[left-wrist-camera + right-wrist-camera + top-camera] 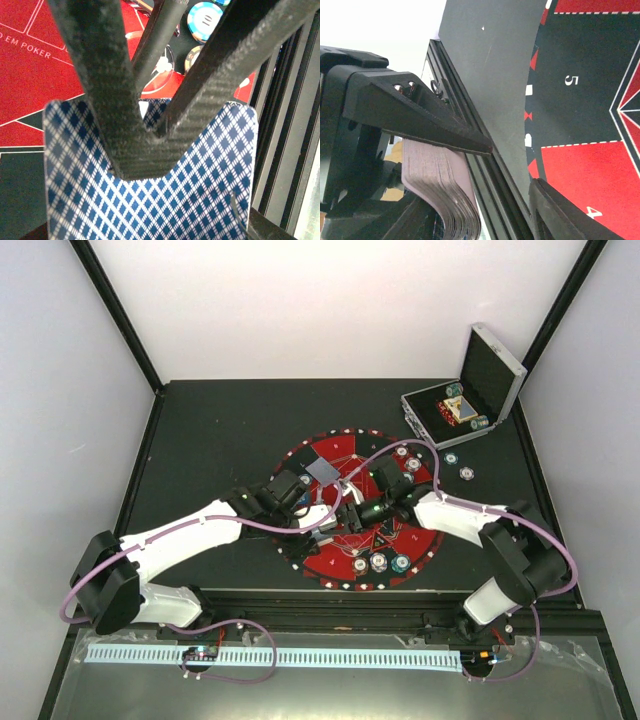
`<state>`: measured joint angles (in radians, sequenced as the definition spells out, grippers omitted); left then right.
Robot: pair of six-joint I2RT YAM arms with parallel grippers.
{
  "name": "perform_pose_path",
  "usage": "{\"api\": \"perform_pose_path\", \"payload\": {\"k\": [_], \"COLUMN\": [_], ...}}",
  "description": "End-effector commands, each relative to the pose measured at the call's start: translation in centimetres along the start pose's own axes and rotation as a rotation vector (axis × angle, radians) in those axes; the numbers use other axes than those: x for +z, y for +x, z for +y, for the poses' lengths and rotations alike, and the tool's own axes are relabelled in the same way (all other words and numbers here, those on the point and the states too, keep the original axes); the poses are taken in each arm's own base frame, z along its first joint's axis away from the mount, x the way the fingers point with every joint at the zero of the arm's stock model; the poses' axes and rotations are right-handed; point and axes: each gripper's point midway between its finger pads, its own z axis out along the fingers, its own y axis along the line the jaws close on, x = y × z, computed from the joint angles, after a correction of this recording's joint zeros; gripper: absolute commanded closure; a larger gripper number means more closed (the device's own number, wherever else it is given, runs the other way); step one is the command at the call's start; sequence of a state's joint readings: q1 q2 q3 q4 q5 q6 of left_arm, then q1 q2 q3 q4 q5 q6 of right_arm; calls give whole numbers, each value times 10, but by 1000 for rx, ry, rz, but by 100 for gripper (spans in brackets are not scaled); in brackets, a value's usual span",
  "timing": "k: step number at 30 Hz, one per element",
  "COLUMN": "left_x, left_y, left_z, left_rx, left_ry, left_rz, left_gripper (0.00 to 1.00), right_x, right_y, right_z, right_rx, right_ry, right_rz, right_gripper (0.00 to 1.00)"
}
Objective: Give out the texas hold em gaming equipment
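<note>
White-walled enclosure, with a black counter [220, 430] carrying a round red-and-black mat [318, 568] at its centre. Both arms reach over the mat and meet above its middle.

Left gripper [308, 505]: the fingers stand apart, holding a deck of playing cards [200, 200] with a blue diamond back, which spreads wide directly beneath the right gripper's carbon-weave finger. The deck's top card [155, 112] also shows through the opening in that finger. Past the fingertips a teal-and-white chip [205, 20] lies on the mat, with another chip below it, partly hidden behind a finger.

Right gripper [352, 516], close beside the left gripper: in its wrist view the tips stand apart with a clear gap. The stack of cards [442, 195], edges fanned, is held in the left gripper, whose finger is the upper one in this view.

Other items:
- A face-down card [322, 472] lies flat on the mat just beyond the left gripper.
- A row of three chips [378, 562] sits at the mat's edge on the near side of the right gripper.
- Further chips [402, 452] sit at the mat's edge beyond that gripper.
- Two loose chips [451, 458] lie on the counter between those and the silver case [490, 365].
- The case stands open well beyond the right gripper, with chips inside.
</note>
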<state>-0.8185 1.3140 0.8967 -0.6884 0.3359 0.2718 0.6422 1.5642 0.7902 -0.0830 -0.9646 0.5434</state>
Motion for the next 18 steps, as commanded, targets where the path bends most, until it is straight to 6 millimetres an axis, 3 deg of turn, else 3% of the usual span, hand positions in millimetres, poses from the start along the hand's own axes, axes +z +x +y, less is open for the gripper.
{"api": "perform_pose_path", "payload": {"k": [1,12,18], "left_x": [-11,-11,-11], "left_y": [-17,-16,-14], "left_z": [-4,0,4], "left_rx": [40,33,28], "left_ry": [3,-22,-44], "left_rz": [-65,-59,-48], "left_gripper": [65,65,65], "right_x": [-13,-20,-25], "right_y": [-6,-1,-4], "right_z": [-16,-14,3], "right_rx": [3,-6,-37], "right_ry": [84,86,39], "right_rz": [-33,-21,-32], "right_gripper": [51,64,86]}}
